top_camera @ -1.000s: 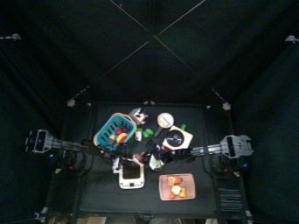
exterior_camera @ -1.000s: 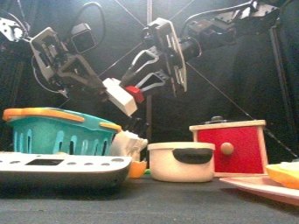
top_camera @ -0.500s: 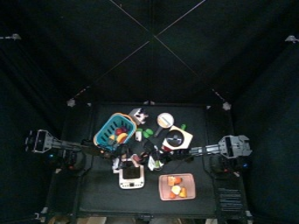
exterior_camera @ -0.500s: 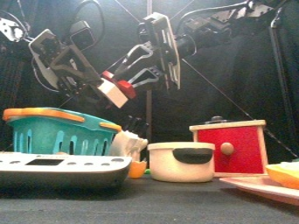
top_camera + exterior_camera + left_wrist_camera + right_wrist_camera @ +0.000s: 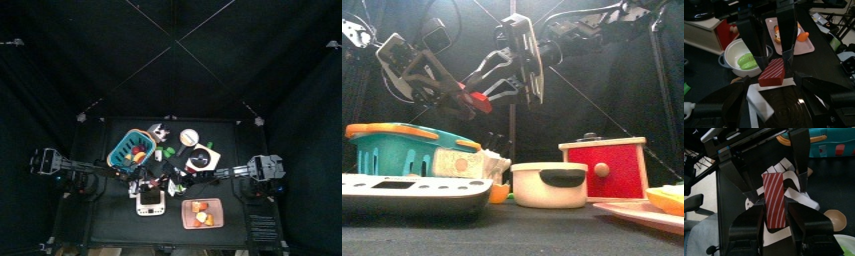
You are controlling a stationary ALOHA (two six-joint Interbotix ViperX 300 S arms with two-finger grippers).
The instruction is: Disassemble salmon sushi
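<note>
The salmon slice is held in the air by the right gripper, above the table's left middle. In the left wrist view my left gripper (image 5: 772, 94) is open above the white rice block (image 5: 759, 99). The red salmon slice (image 5: 772, 73) is pinched by the right gripper's jaws. In the right wrist view my right gripper (image 5: 774, 203) is shut on the striped salmon slice (image 5: 773, 198), with the rice (image 5: 808, 202) behind it. In the front view the salmon (image 5: 476, 98) sits between the left gripper (image 5: 460, 98) and the right gripper (image 5: 493, 88). The slice and rice are apart.
On the table stand a teal basket (image 5: 409, 146), a white pot with dark handles (image 5: 549, 186), a red box (image 5: 604, 166) and a white device (image 5: 409, 196) at the front left. A plate (image 5: 639, 213) with orange food lies at the front right.
The left gripper has opened and let go of the rice. The white rice is lower in the front view now.
</note>
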